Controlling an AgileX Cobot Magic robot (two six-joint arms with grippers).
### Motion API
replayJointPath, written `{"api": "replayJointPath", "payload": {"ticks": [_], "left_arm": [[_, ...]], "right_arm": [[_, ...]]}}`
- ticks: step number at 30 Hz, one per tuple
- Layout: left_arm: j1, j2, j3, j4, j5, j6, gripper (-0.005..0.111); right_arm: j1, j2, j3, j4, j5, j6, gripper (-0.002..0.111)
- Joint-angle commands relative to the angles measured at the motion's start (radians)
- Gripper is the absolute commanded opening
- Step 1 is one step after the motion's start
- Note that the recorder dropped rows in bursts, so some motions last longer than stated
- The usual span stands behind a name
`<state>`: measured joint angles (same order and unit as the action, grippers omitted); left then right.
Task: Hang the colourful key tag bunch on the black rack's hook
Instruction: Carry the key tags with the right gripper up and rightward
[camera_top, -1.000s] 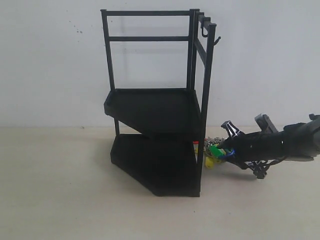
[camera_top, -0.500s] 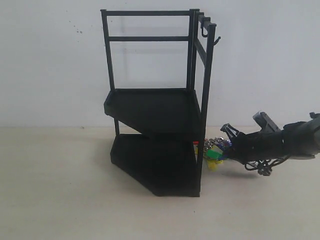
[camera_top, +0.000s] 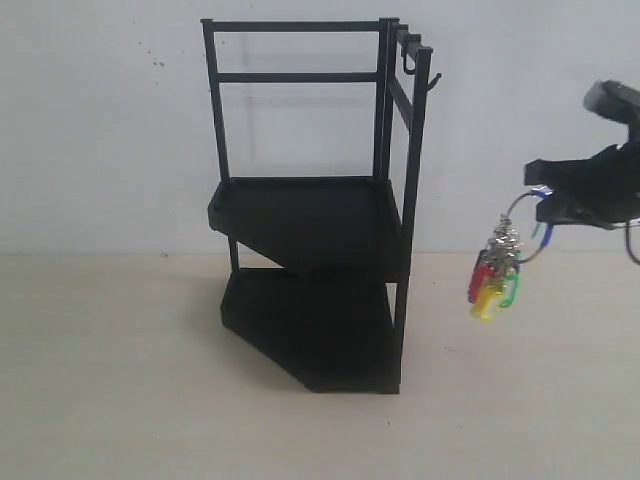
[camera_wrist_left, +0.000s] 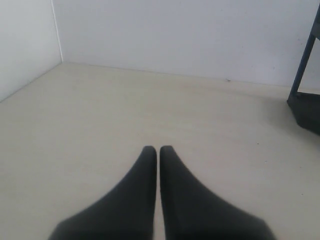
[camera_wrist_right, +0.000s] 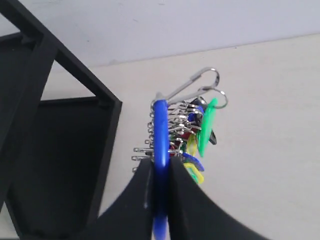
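the colourful key tag bunch (camera_top: 495, 268) is dangled right of the black rack (camera_top: 300, 215), below the hook (camera_top: 432, 82), pinched at its blue loop (camera_wrist_right: 160, 127) by the closed right gripper (camera_wrist_right: 160, 167). it is judged light, loose and swing-prone. the left gripper (camera_wrist_left: 158, 150) is shut on nothing.

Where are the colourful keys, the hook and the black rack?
colourful key tag bunch (camera_top: 485, 289): exterior view, on the red and yellow tags.
hook (camera_top: 433, 82): exterior view, on its upturned prong.
black rack (camera_top: 300, 215): exterior view, on the upper tray.
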<state>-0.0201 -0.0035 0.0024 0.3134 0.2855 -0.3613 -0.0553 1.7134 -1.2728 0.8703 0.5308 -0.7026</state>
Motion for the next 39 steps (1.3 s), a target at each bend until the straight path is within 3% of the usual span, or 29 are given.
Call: {"api": "replayJointPath", "payload": {"ticks": [1,5,7,8,11,16,20,24,28,32,36,39], "left_arm": [[-0.001,0.004,-0.002,-0.003,-0.004,0.003,0.004],[-0.001,0.004,-0.002,-0.003,-0.004,0.003,0.004],[-0.001,0.004,-0.002,-0.003,-0.004,0.003,0.004],[-0.001,0.004,-0.002,-0.003,-0.004,0.003,0.004],[-0.001,0.004,-0.002,-0.003,-0.004,0.003,0.004],[-0.001,0.004,-0.002,-0.001,-0.002,0.003,0.004],[-0.001,0.004,-0.002,-0.001,-0.004,0.003,0.004],[-0.001,0.004,-0.002,-0.001,-0.004,0.003,0.004],[-0.001,0.004,-0.002,-0.001,-0.004,0.003,0.004],[-0.001,0.004,-0.002,-0.001,-0.004,0.003,0.004],[-0.001,0.004,-0.002,-0.001,-0.004,0.003,0.004],[-0.001,0.004,-0.002,-0.001,-0.004,0.003,0.004]], "right_arm": [[-0.052,-0.134,0.000,-0.250,0.201,0.075,0.000],[-0.052,-0.155,0.000,-0.346,0.367,-0.006,0.000],[-0.052,-0.156,0.000,-0.502,0.318,0.236,0.000],[-0.049,-0.156,0.000,-0.534,0.340,0.246,0.000],[-0.015,-0.153,-0.002,-0.500,0.473,0.061,0.000],[0.039,-0.158,-0.041,-0.726,0.421,0.337,0.000],[0.091,-0.151,-0.066,-0.761,0.617,0.201,0.000],[0.130,-0.151,-0.103,-0.986,0.606,0.441,0.000],[0.158,-0.145,-0.108,-0.929,0.690,0.248,0.000],[0.158,-0.145,-0.119,-1.106,0.690,0.465,0.000],[0.158,-0.145,-0.127,-0.876,0.690,0.241,0.000],[0.181,-0.145,-0.137,-1.035,0.667,0.481,0.000]]}}
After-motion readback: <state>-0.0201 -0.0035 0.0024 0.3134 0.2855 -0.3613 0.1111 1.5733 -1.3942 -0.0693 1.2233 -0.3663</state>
